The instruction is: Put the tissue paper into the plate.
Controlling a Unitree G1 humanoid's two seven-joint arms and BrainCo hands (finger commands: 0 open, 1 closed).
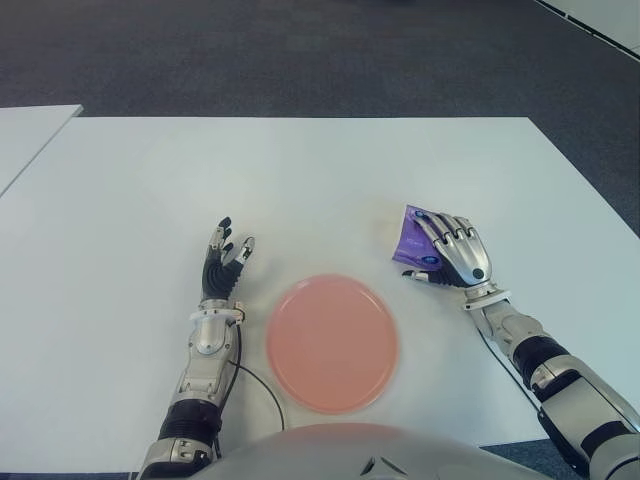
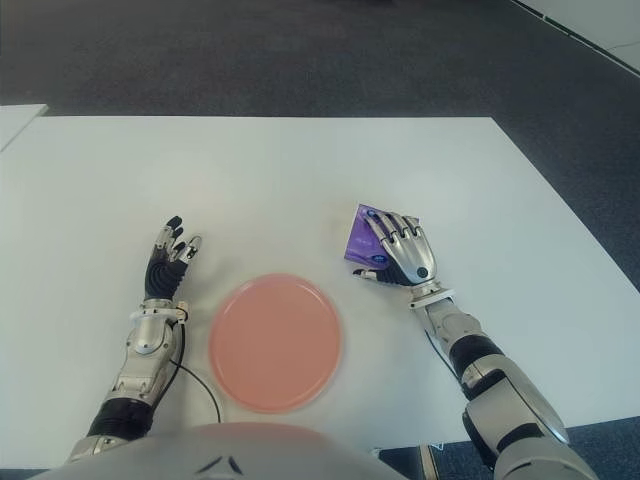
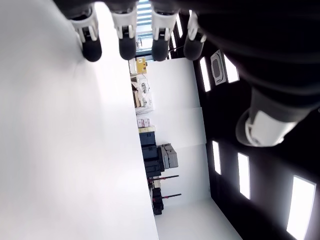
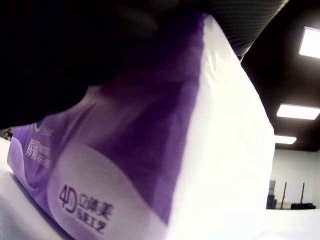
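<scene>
Nearest the robot, the pink plate (image 1: 332, 343) lies flat on the white tabletop (image 1: 300, 180), roughly centred before the body and bare. The move to come turns on this: the plate sits toward the robot's left of the right hand (image 1: 455, 252) and a little nearer the body, with a strip of bare tabletop between the plate's rim and that hand. So the carry would run inward and slightly back, a short sideways sweep by my reckoning.

Just beyond the plate on the right side, the right hand lies over the tissue paper pack (image 1: 412, 242), fingers curled down across its top. The right wrist view shows the pack (image 4: 150, 165) filling the frame right against the palm, so the hand looks closed on it, though whether the pack is lifted clear of the tabletop cannot be told. Its long axis runs roughly away from the robot, in line with the fingers.

The pack is a soft purple wrapper with a white panel and printed lettering; it looks likely to squash a little under grip.

The left hand (image 1: 224, 262) shows beside the plate's left edge, fingers spread and holding nothing.
</scene>
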